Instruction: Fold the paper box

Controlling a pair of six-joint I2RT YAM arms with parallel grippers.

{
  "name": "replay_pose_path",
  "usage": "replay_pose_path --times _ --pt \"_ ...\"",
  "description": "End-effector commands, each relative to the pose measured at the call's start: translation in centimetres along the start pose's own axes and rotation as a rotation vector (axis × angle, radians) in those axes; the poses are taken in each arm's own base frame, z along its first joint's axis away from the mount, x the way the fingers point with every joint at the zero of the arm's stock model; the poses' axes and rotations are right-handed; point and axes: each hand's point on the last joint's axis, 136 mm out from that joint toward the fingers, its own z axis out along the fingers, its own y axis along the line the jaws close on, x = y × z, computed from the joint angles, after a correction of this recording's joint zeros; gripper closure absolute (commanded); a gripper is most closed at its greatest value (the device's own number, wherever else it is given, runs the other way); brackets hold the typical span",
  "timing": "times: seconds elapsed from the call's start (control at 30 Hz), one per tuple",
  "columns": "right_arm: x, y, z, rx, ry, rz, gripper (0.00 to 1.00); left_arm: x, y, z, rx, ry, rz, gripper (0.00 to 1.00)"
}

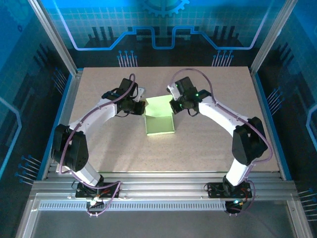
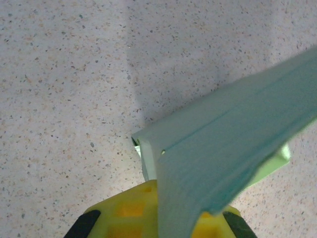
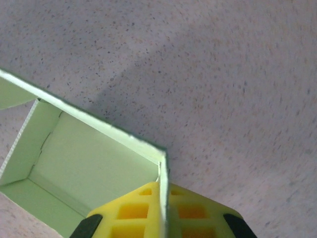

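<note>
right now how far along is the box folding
Done: the pale lime-green thin card box has walls creased up around a hollow, seen from the right wrist. In hand: the left fingers and right fingers are each shut on a card edge at its far end. Left: it is open and a flap looks loose, so closing remains.

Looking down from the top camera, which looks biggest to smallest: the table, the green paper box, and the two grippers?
1. table
2. paper box
3. left gripper and right gripper: they look about the same size, so I won't rank one over the other.
</note>
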Motion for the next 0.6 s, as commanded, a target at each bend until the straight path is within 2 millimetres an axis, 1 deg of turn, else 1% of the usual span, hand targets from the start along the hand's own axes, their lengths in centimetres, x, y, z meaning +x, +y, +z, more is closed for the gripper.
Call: replay_pose_path --times 0.0,0.1,0.3,0.37,0.5,0.57 --pt "-0.4 1.7 -0.3 0.016 -0.096 0.197 1.00 -3.8 -2.1 -0.8 0.050 -0.144 -0.069 1.00" --pt "0.4 1.5 -0.7 0.125 -0.128 0.234 1.00 -4.1 -2.7 -0.7 0.049 -0.158 -0.079 1.00" --pt "1.7 1.1 -1.3 0.241 -0.187 0.326 1.00 -3.6 -3.8 -0.1 0.042 -0.151 -0.085 1.00" --pt "1.9 0.8 -1.6 0.272 -0.195 0.367 1.00 -3.2 -4.1 0.1 0.046 -0.145 -0.082 1.00" --pt "1.6 0.9 -2.0 0.307 -0.201 0.396 1.00 -2.4 -4.6 0.1 0.058 -0.136 -0.079 1.00" --pt "1.6 0.4 -2.2 0.355 -0.199 0.416 1.00 -2.0 -4.6 0.1 0.062 -0.134 -0.093 1.00"
